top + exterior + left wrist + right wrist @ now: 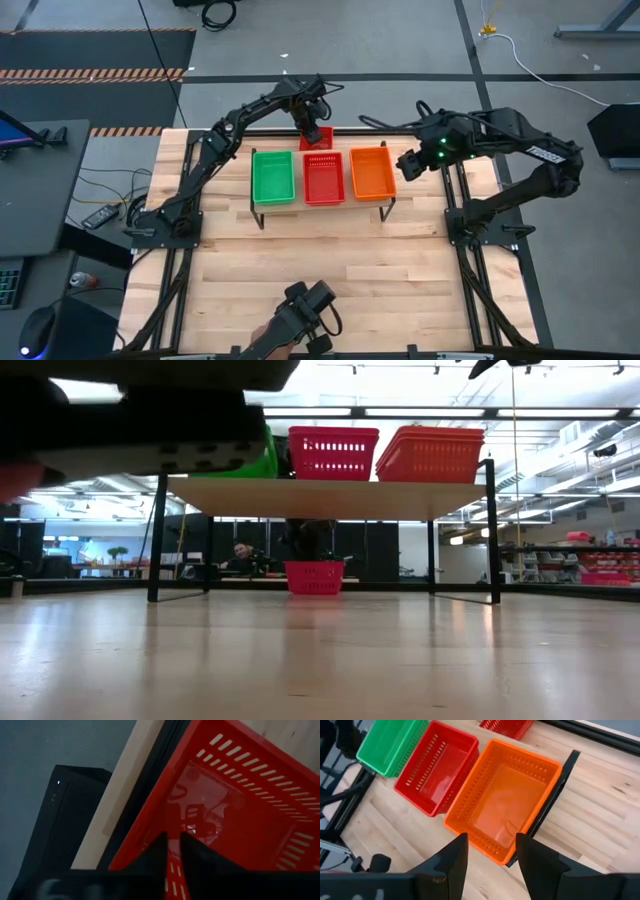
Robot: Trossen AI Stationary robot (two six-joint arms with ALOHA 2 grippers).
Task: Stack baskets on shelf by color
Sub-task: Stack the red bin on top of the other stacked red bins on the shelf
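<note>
High view shows the shelf [322, 208] standing mid-table on the slatted tabletop [330, 270], with 3 baskets side by side on its plank: a green basket [273, 177] on the left, a red basket [323, 177] in the middle and an orange basket [372, 172] on the right. The orange one looks like a stack of several in the low view [430, 455], its rims layered.

Behind the shelf, near the far table edge, a loose red basket [318, 135] sits on the tabletop. The left gripper [312, 126] is at this basket; in the left wrist view its 2 dark fingers [150, 857] are pinched on the basket's near wall [172, 865], 1 finger on each side of the red mesh. The low view shows the same basket [314, 577] resting on the tabletop beyond the shelf legs.

The right gripper [408, 165] hangs just beside the shelf's right end, near the orange basket. In the right wrist view its fingers [451, 857] are spread apart, nothing between them, with the orange basket [505, 800] below and ahead.
</note>
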